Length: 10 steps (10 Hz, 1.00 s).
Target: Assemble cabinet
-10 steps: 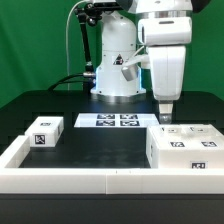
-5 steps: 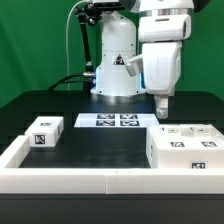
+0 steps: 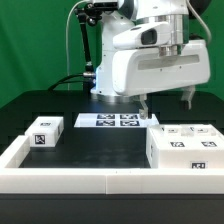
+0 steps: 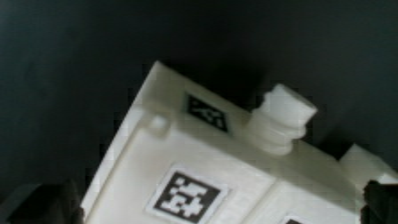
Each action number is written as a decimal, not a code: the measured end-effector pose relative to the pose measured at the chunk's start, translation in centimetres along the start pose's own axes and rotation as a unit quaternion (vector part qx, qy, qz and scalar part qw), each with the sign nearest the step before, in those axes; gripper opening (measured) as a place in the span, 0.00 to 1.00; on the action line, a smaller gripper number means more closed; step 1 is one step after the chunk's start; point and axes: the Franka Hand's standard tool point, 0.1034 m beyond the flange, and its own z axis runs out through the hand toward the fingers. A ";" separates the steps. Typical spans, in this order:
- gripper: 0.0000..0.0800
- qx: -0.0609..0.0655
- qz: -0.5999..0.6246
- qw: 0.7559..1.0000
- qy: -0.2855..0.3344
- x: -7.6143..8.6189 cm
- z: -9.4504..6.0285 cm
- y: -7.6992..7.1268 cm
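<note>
the gripper [image 3: 167,101] hangs over the cabinet body [image 3: 185,146], fingers spread wide with nothing between them, probably so it can straddle the body for a grasp. the body lies at the exterior view's right, against the near rail [image 3: 100,182]. a smaller block [image 3: 43,133] sits well apart, left.

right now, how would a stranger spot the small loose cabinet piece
On the black table, look to the exterior view's left, inside the white rail. The small white block there, a tag on its front, is far smaller than the cabinet body at right and boxier than the flat marker board.
</note>
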 end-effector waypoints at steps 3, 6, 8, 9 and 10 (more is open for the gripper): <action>1.00 0.010 0.117 0.993 -0.003 -0.2 0.3 -1.0; 1.00 0.001 0.145 0.989 -0.006 -1.3 1.5 -2.8; 1.00 -0.006 0.123 0.992 -0.006 -1.8 2.2 -4.1; 1.00 -0.005 0.123 0.992 -0.006 -1.8 2.2 -4.1; 1.00 -0.005 0.123 0.992 -0.006 -1.7 2.2 -4.1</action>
